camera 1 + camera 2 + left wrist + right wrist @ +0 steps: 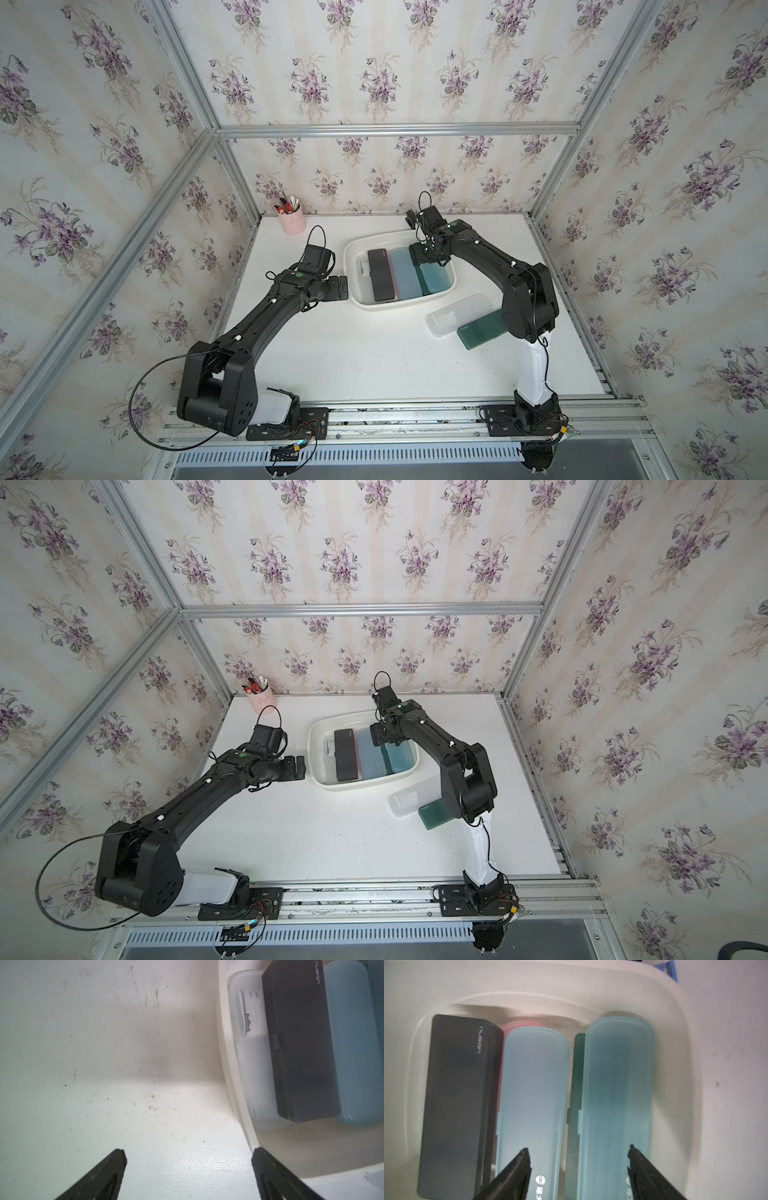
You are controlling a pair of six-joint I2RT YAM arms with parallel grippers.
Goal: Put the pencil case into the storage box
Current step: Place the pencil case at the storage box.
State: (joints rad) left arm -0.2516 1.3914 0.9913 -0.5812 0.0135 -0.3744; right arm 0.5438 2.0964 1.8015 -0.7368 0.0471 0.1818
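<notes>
The teal pencil case (616,1095) is lying flat inside the storage box (397,306), along the wall on the right arm's side. Its long axis is running from the near rim toward the far rim, parallel to the light blue pencil case (533,1095) beside it, and its clasp is facing that neighbour. The right tool (578,1149) is hovering just above these two with its jaws spread and nothing between them, so we are reading this as the release step. A frosted pencil case (457,313) and a dark green pencil case (482,330) are lying side by side on the tabletop (374,353) near the right arm's elbow, slanted roughly crosswise to those in the box. We are judging that the next move calls for rising clear of the rim, swinging over to the frosted one, and turning the wrist so the jaws span its short width. The left tool (189,1152) is hanging wide open and empty, just beside the box's opposite wall.
</notes>
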